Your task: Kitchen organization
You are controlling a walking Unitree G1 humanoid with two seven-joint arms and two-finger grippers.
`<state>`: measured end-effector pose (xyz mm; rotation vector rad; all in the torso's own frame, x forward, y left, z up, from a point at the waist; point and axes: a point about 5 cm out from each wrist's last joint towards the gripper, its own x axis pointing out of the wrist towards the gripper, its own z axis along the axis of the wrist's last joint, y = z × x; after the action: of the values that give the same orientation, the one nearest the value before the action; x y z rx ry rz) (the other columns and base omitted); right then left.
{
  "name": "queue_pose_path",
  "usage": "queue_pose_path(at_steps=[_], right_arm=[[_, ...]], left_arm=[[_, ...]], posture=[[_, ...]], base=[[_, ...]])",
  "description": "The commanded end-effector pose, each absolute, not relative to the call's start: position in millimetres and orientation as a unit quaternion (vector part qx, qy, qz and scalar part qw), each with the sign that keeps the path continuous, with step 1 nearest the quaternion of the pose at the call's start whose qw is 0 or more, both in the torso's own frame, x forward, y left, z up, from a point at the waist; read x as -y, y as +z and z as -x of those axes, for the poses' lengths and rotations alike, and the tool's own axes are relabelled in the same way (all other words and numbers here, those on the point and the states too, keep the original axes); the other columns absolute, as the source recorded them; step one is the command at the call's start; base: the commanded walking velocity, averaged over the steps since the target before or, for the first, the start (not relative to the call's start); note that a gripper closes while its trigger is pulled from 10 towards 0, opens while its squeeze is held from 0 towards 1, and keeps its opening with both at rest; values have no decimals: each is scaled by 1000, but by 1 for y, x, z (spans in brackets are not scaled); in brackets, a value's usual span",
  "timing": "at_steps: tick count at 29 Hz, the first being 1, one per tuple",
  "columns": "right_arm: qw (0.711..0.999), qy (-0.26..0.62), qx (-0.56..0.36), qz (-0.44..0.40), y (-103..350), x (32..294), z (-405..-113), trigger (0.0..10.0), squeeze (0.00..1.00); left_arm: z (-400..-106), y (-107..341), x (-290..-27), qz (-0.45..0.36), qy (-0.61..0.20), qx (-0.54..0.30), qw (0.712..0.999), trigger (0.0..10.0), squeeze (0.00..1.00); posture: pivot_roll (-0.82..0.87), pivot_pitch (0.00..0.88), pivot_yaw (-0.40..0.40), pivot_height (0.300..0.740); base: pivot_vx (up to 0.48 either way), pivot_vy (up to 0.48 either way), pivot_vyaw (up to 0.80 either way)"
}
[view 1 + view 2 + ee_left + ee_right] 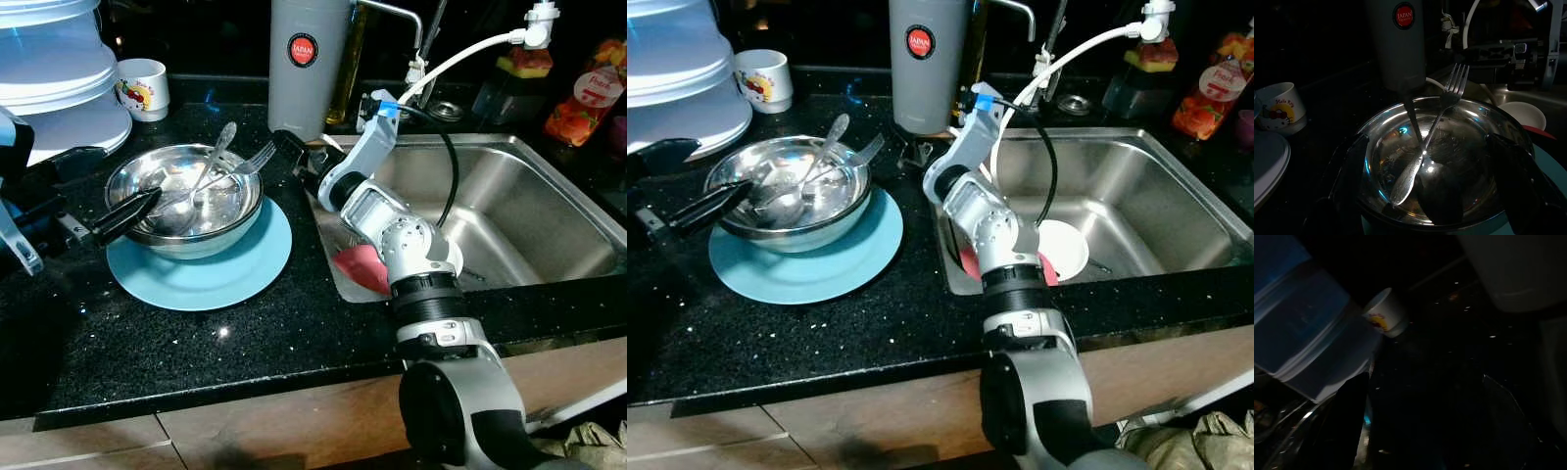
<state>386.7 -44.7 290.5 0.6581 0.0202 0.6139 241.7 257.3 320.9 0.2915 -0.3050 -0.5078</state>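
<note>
A steel bowl (186, 201) sits on a light blue plate (211, 269) on the black counter. Inside it lie a fork (250, 162) and a spoon (214, 149), the fork's tines and the spoon's handle leaning on the far rim. My left gripper (1429, 147) is open at the bowl's left side. One finger (127, 213) reaches over the rim. In the left wrist view the bowl lies between both fingers. My right gripper (292, 152) is open and low over the counter, between the bowl and the sink, at the foot of a grey canister (306, 59).
A sink (529, 196) on the right holds a white bowl (1063, 250) and a red plate (362, 266). A printed mug (144, 88) and stacked white containers (49, 78) stand at the back left. Bottles (588, 93) and a tap hose are behind the sink.
</note>
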Motion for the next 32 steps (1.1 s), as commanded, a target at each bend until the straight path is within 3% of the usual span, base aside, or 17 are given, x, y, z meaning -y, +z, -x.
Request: queue_pose_path(at_steps=[1, 8, 32], right_arm=[[894, 310, -10, -325, 295, 42, -383, 10000, 0], [884, 344, -19, -316, 296, 32, -373, 10000, 0], [891, 319, 7, -324, 307, 36, -378, 10000, 0]], left_arm=[[-239, 324, -256, -155, -257, 150, 942, 10000, 0], [-239, 324, -256, -156, -259, 149, 941, 10000, 0], [-238, 327, -256, -159, -258, 147, 941, 10000, 0]], posture=[[55, 116, -115, 740], [58, 122, -114, 740], [64, 129, -113, 740]], base=[[0, 0, 0], [0, 0, 0], [0, 0, 0]])
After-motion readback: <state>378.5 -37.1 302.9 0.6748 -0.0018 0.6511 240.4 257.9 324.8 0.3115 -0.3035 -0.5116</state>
